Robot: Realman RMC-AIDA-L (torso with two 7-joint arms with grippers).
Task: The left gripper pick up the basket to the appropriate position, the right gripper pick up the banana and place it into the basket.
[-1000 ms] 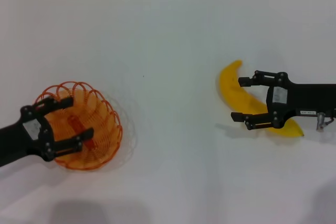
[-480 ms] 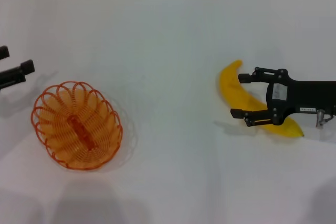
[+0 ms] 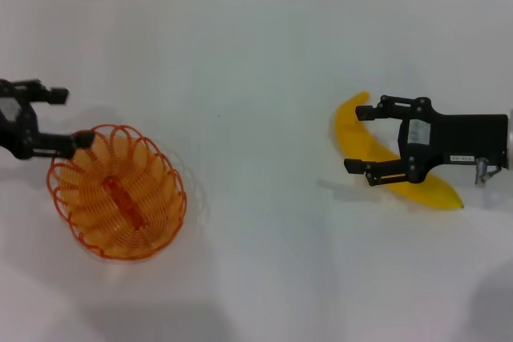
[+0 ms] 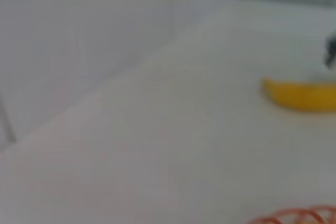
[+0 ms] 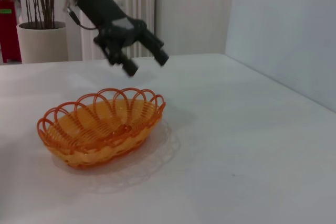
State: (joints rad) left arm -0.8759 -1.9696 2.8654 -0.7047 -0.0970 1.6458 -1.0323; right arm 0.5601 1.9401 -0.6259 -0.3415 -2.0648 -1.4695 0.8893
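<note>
Two grippers, head view: both are over the white table [image 3: 256, 54], my left one at the left edge, my right one at the right side.
Left gripper [image 3: 62, 118]: open, it holds nothing; its lower finger [image 3: 76, 140] is just at the far left rim of the basket, and I cannot tell if it touches.
Basket [image 3: 119, 191]: it sits on the table at the left, not gripped.
Right gripper [image 3: 362, 139]: open wide, fingers on both sides of the banana's middle, not closed on it.
Banana [image 3: 357, 138]: it lies on the table at the right, one tip pointing far, the other near my right wrist.
Left wrist view: the banana [image 4: 302, 94] lies far across the table; a small piece of the basket rim [image 4: 294, 216] shows at the edge; my own fingers do not show here.
Right wrist view: the basket [image 5: 100, 124] stands upright on the table; the left gripper [image 5: 144, 61] hangs above its far rim with fingers apart and nothing between them; a plant pot [image 5: 39, 38] stands behind.
</note>
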